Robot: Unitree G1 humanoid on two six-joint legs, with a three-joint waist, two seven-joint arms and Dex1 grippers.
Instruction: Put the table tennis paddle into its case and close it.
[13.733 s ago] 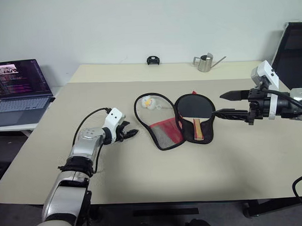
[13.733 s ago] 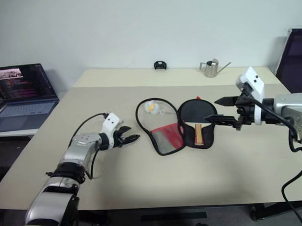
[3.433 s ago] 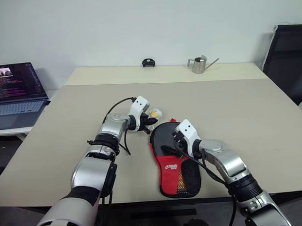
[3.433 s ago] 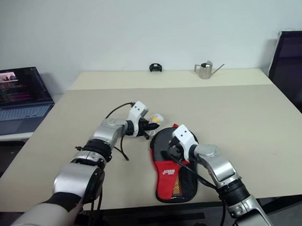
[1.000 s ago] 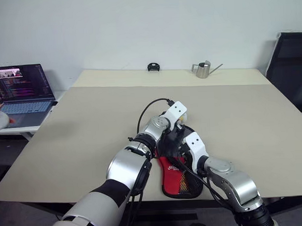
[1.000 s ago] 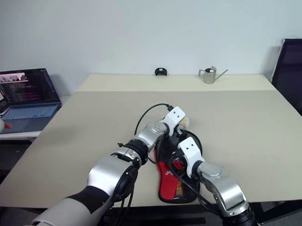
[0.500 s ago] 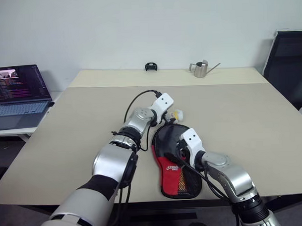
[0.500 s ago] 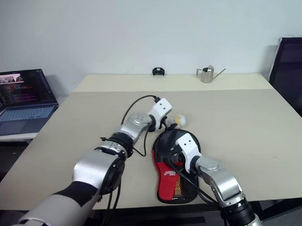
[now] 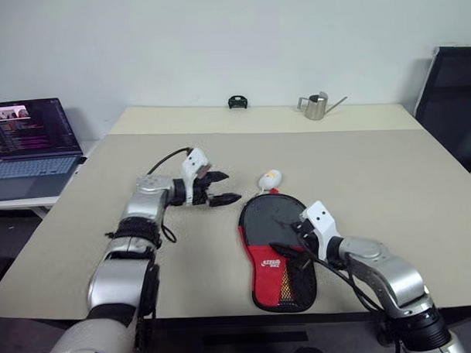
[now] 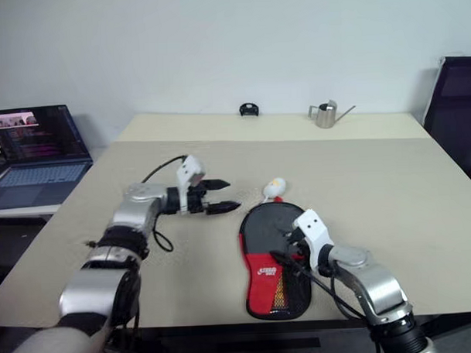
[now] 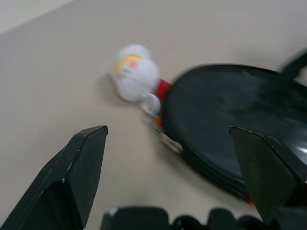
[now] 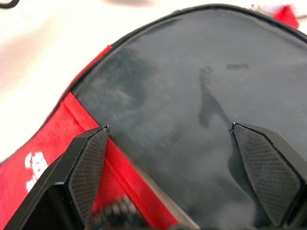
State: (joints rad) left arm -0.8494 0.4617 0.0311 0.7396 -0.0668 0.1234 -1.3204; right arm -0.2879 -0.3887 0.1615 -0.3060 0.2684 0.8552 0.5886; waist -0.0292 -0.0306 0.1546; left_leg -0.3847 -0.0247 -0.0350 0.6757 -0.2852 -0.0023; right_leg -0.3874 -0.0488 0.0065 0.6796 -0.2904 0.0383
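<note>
Closed case [image 9: 277, 241] flat near the table's [image 9: 422, 209] front edge, long axis running from that edge toward the far one, round end farther, red handle end nearer; no paddle showing, presumably inside. Right hand [image 9: 294, 246] released, empty, poised just over the case's right side. Left hand [image 9: 221, 188] released, empty, just left of the case, pointing at the round end. Right nearer; zip closure not discernible.

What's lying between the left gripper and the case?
Bare table, seen from the left eye; a small white toy sits just off that line by the case.
</note>
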